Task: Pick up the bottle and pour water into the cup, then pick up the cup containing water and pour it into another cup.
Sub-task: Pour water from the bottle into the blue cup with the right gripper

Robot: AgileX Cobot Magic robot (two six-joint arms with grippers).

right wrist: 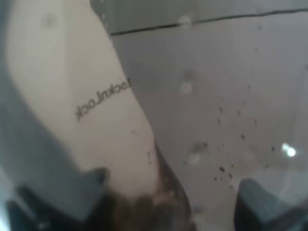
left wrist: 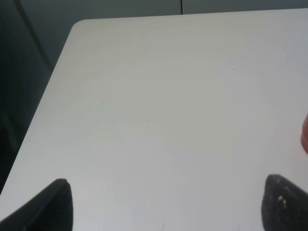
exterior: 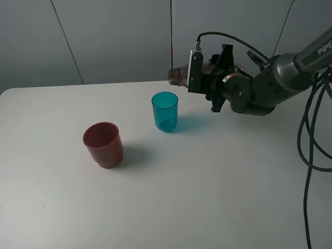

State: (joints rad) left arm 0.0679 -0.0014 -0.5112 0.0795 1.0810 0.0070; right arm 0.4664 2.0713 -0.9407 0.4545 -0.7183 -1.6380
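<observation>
My right gripper (exterior: 208,73) is shut on the smoky grey-brown bottle (exterior: 180,76) and holds it tipped nearly level. The open neck points left and hangs just above and to the right of the teal cup (exterior: 165,111), which stands upright near the table's middle. No water stream shows. The bottle (right wrist: 96,106) fills the right wrist view, with dark fingertips (right wrist: 57,199) on either side. The dark red cup (exterior: 103,143) stands upright, left of and nearer than the teal one. My left gripper (left wrist: 166,211) is open over bare table, with a sliver of the red cup (left wrist: 305,134) beside it.
The white table (exterior: 207,197) has a rounded far-left corner (left wrist: 77,26) with a dark drop beyond its edge. Black cables (exterior: 311,150) hang down at the right side. A grey panelled wall stands behind the table.
</observation>
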